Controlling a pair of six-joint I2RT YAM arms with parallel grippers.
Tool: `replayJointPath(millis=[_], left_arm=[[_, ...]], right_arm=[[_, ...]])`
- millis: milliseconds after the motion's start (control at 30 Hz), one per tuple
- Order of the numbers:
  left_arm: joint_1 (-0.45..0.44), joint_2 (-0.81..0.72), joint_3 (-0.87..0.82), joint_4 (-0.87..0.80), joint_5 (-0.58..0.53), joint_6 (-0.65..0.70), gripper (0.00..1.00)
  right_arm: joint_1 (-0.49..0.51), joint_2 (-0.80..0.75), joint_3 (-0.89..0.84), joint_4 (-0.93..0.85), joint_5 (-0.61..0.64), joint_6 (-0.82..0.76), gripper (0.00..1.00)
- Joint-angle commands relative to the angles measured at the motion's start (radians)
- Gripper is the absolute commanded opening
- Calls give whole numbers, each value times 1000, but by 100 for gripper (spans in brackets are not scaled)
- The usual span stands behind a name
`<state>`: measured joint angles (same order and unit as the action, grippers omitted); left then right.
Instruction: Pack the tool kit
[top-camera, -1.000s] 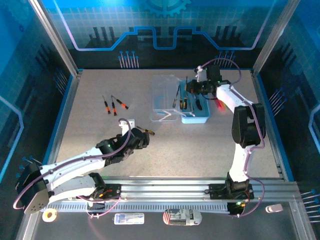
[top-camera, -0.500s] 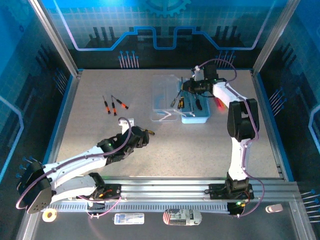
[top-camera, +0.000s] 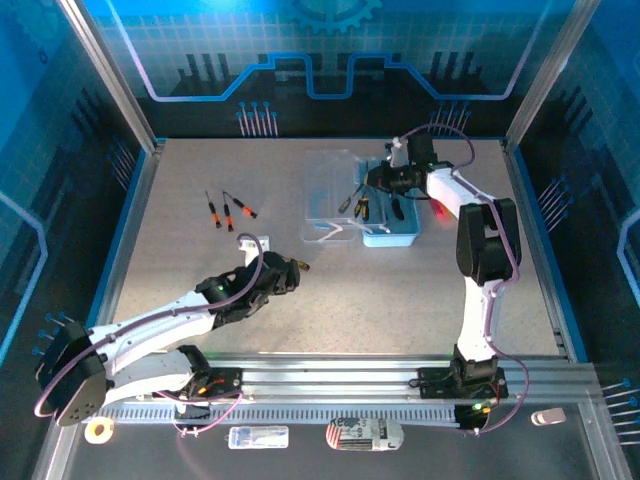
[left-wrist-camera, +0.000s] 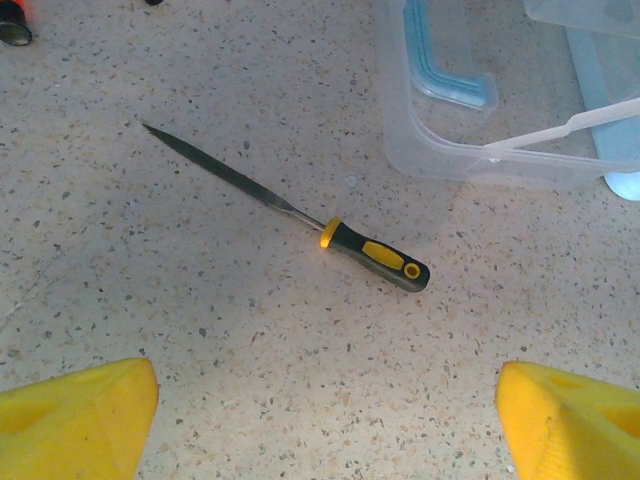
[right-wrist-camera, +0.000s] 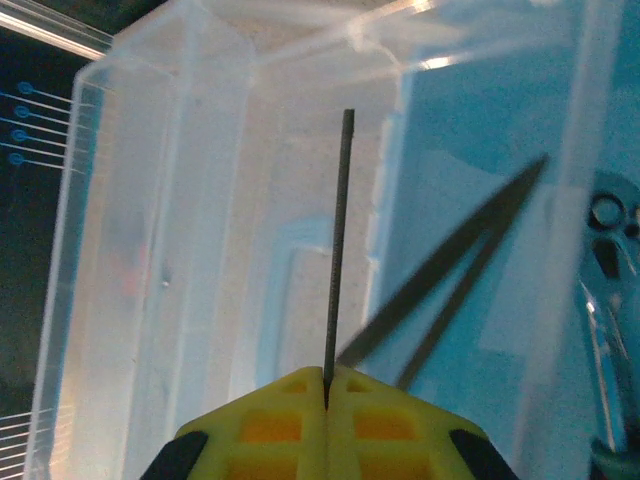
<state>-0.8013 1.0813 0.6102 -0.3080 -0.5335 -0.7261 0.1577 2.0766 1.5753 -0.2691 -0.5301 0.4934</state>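
Observation:
The tool kit is a blue tray with a clear lid lying open to its left. My right gripper hovers over the tray, shut on a thin needle file that points out past its fingertips. Two more dark files lean in the blue tray. A file with a yellow and black handle lies flat on the table beside the clear lid. My left gripper stands open just short of that file, with nothing between its yellow fingers.
Three small red-handled screwdrivers lie at the left of the table. A small white piece sits close to my left wrist. Bare speckled tabletop spreads in front of the tray.
My right gripper has come down a little over the kit with the needle file still in it. My left gripper has stayed still near the yellow-handled file.

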Motion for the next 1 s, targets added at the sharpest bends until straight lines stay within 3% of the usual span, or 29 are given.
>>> replayJointPath(millis=[0,100,200,633,767,967], left_arm=[[8,5,-9,7,11,22,88],[8,12,0,3,19,25,88],[8,21,9,0,28,24,88],[10,127,98,-54,57,9,88],[21,194,148,-89,52,-14,85],[82,346,244,-161,90,-134,80]], right_arm=[[12,-63,-47,-15,70,-9,5],[10,-55,-43,-31,97,-13,7],[10,-52,-29,-53,113,-14,17],[12,-186,-58,-74,177,-36,20],[16,-307,-189,7,158,-17,20],[57,-535,-524,255,185,47,22]])
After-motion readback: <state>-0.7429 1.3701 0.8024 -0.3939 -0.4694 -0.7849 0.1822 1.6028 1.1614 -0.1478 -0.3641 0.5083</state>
